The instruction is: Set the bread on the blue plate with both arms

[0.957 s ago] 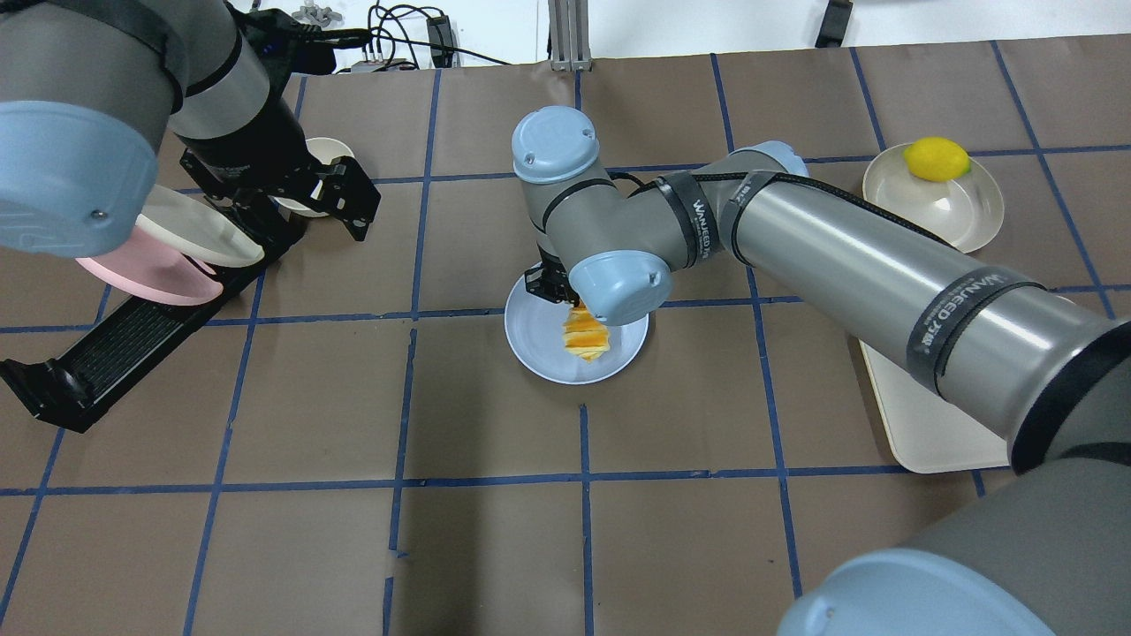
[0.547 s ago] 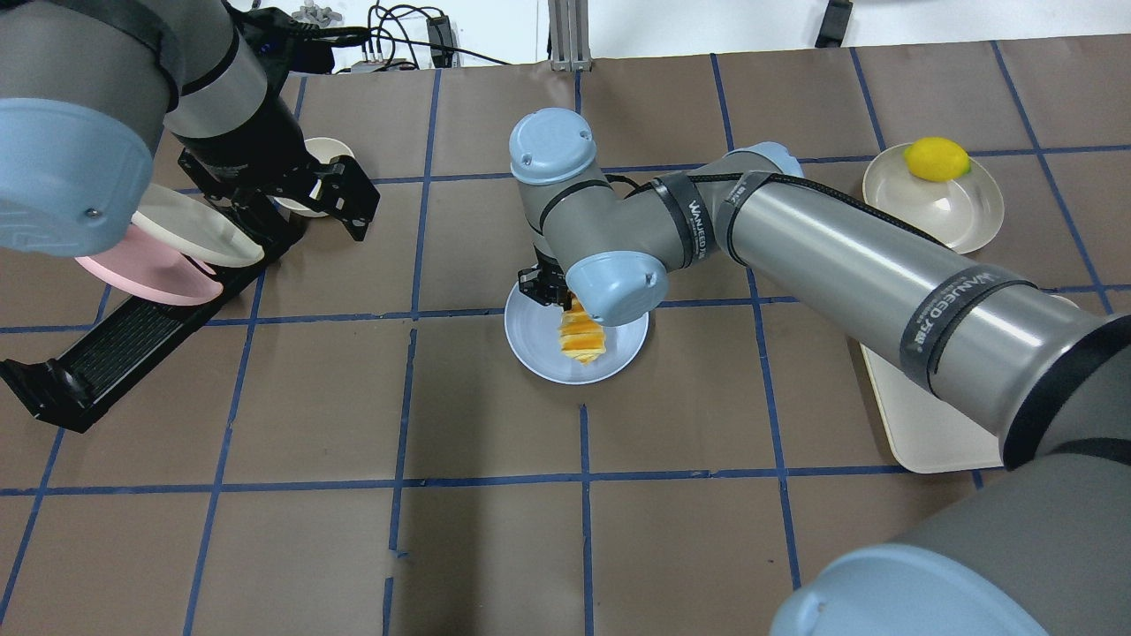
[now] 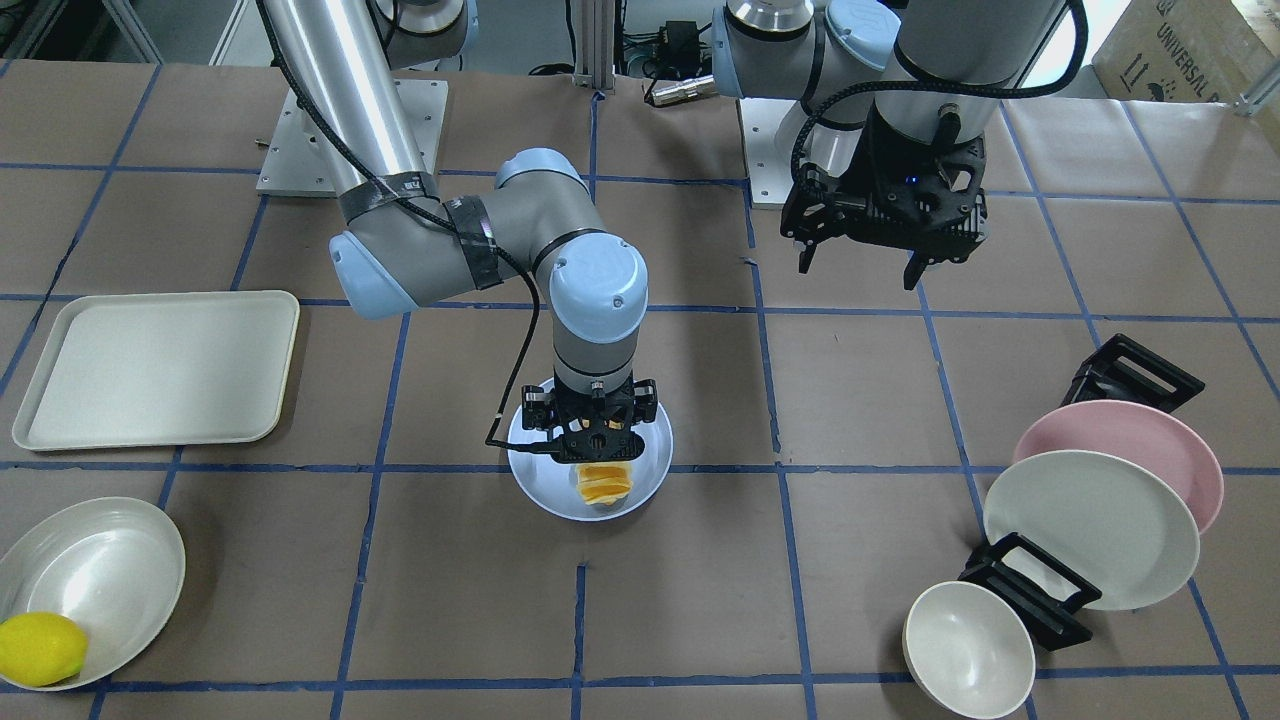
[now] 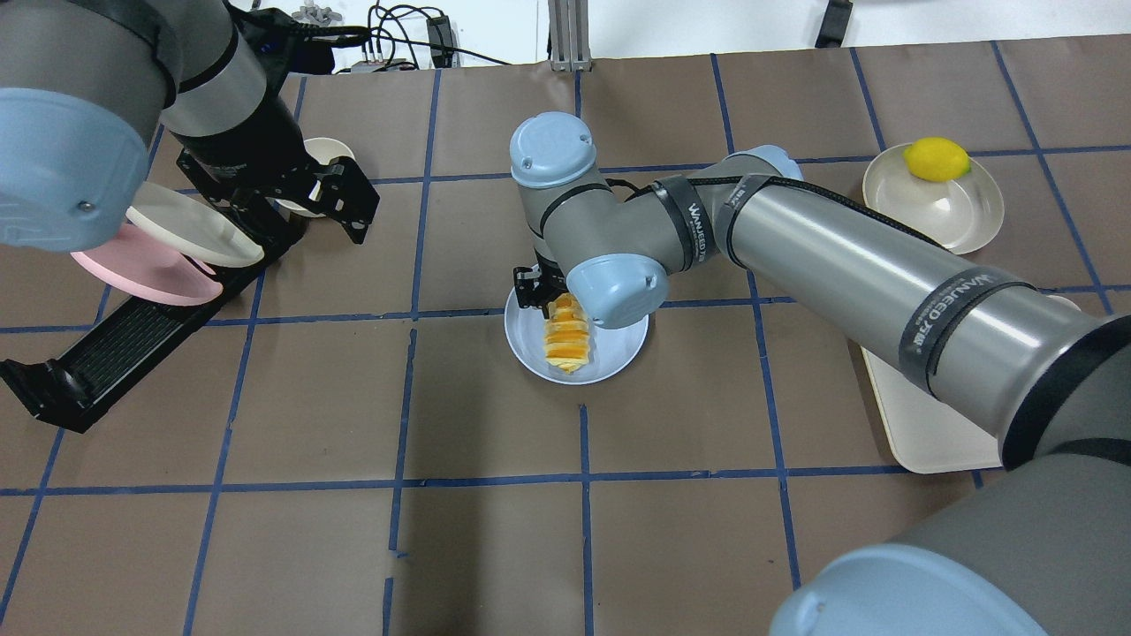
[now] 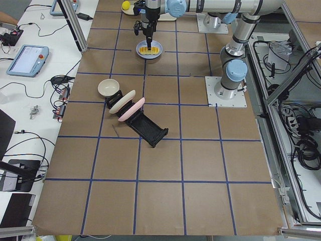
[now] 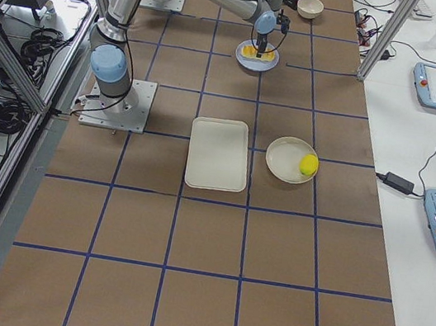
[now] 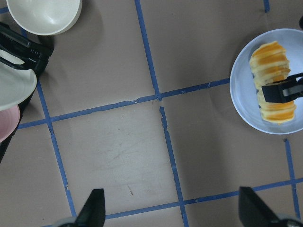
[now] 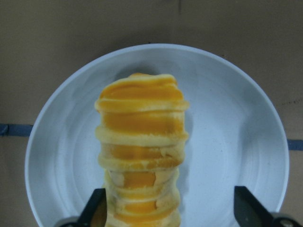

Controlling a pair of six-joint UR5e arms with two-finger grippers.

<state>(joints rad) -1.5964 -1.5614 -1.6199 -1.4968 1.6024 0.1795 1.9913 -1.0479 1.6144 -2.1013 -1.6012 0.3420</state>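
The bread [image 8: 142, 142] lies flat along the blue plate [image 8: 227, 142], which sits near the middle of the bench [image 4: 495, 530]. My right end effector [image 3: 596, 445] hangs straight down over the loaf's end nearer my base, its fingers [image 8: 97, 208] spread wider than the loaf and holding nothing. My left end effector [image 3: 858, 272] hovers above the bench toward its left end, close to the black rack [image 4: 132, 336] with the pink plate [image 4: 132, 269], spread wide and empty too.
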